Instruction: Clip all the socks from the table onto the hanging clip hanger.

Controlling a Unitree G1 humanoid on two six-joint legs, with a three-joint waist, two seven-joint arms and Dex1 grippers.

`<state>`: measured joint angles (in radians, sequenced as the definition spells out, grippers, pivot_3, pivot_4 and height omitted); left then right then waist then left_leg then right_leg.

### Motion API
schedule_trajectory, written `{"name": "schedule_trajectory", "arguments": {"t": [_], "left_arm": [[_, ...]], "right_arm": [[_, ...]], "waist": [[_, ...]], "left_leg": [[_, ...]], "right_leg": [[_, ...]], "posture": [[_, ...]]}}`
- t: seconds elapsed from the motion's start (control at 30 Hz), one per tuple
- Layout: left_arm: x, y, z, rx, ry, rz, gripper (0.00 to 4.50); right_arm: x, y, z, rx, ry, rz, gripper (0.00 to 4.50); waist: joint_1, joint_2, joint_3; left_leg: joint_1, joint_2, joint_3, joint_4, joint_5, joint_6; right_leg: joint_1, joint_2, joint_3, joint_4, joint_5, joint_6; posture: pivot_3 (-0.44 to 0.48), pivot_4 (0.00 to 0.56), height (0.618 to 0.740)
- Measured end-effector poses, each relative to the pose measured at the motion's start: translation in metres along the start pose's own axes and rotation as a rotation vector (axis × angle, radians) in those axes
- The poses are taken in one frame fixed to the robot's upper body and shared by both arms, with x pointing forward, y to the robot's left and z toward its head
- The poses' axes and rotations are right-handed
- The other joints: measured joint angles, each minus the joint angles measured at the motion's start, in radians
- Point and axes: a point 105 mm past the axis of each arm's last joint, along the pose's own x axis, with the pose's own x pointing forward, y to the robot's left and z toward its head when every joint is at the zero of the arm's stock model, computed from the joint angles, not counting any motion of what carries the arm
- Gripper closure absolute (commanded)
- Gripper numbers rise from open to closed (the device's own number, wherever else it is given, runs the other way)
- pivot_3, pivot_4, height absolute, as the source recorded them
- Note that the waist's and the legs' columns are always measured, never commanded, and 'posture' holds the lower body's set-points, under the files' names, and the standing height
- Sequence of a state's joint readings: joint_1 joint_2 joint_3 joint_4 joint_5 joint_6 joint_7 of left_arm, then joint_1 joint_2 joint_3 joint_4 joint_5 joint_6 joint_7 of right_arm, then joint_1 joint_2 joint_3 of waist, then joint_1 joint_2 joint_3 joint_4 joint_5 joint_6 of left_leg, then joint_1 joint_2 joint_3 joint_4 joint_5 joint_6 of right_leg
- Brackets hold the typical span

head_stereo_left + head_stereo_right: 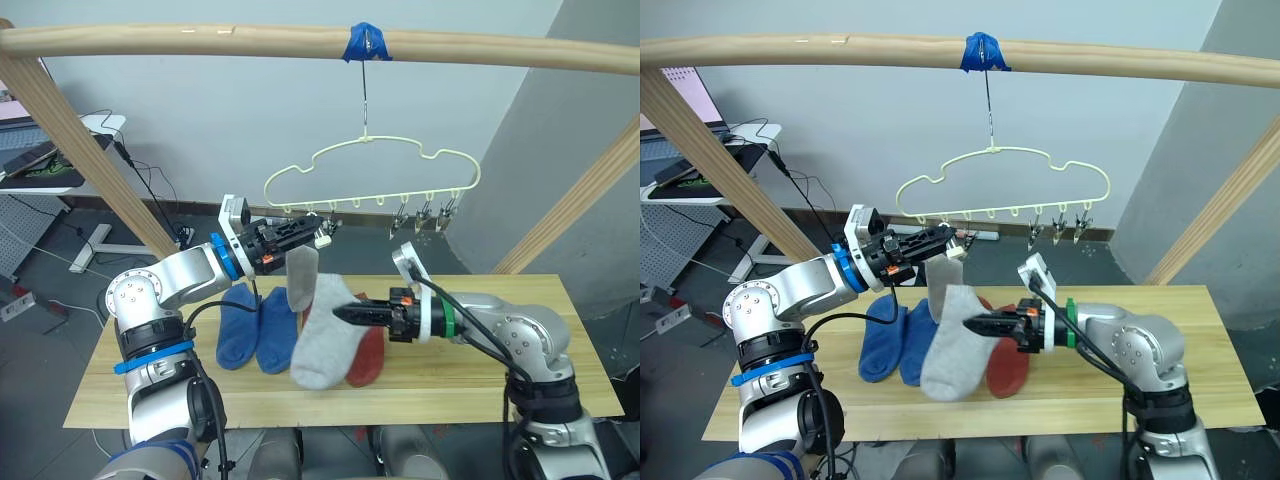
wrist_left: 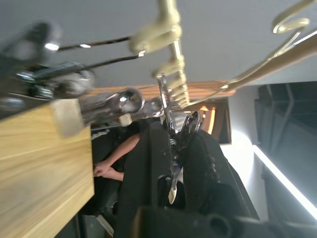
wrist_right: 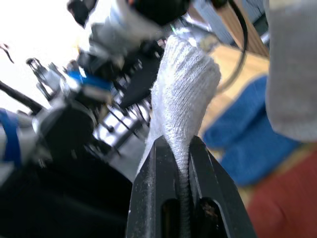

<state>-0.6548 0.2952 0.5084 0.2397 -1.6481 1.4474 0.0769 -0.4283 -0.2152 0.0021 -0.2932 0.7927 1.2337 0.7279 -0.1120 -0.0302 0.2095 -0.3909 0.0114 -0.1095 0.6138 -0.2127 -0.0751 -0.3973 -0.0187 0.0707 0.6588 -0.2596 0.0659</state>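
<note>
While one grey sock dangles from a leftmost clip of the clip hanger, the left gripper pinches the next, empty clip; the right gripper is clamped on another grey sock above the table, beside blue socks

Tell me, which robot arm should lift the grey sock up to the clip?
Probably the right. The right pincer is shut on the grey sock, while the left pincer is squeezing a clip on the clip hanger.
</note>
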Motion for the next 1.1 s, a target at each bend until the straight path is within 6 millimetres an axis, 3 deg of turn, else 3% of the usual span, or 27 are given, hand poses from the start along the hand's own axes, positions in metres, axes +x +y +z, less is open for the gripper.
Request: {"name": "schedule_trajectory", "arguments": {"t": [0.1, 0.37, 1.1], "left_arm": [[-0.001, 0.001, -0.003, -0.007, 0.011, 0.010, 4.19], [-0.004, 0.000, -0.006, -0.009, 0.008, 0.024, 4.19], [-0.005, -0.001, -0.005, -0.011, -0.009, 0.053, 4.19]], "right_arm": [[0.003, 0.001, 0.008, 0.030, -0.028, 0.014, 4.49], [-0.003, 0.004, 0.018, 0.049, -0.049, 0.021, 4.49], [-0.007, -0.008, 0.010, 0.045, 0.001, -0.037, 4.49]], "waist": [[0.000, 0.000, 0.000], [0.004, 0.000, 0.000], [0.006, 0.000, 0.000]], "left_leg": [[-0.010, 0.000, 0.000, 0.001, 0.000, 0.000], [-0.010, 0.000, 0.001, -0.001, 0.000, 0.000], [-0.010, 0.000, 0.001, 0.000, 0.000, 0.000]], "right_leg": [[-0.010, 0.000, 0.000, 0.003, 0.001, -0.002], [-0.011, 0.000, 0.000, 0.002, 0.002, -0.003], [-0.012, 0.000, 0.000, 0.002, 0.000, -0.001]], "posture": [[-0.130, 0.192, 0.740], [-0.125, 0.190, 0.740], [-0.121, 0.193, 0.740]]}}
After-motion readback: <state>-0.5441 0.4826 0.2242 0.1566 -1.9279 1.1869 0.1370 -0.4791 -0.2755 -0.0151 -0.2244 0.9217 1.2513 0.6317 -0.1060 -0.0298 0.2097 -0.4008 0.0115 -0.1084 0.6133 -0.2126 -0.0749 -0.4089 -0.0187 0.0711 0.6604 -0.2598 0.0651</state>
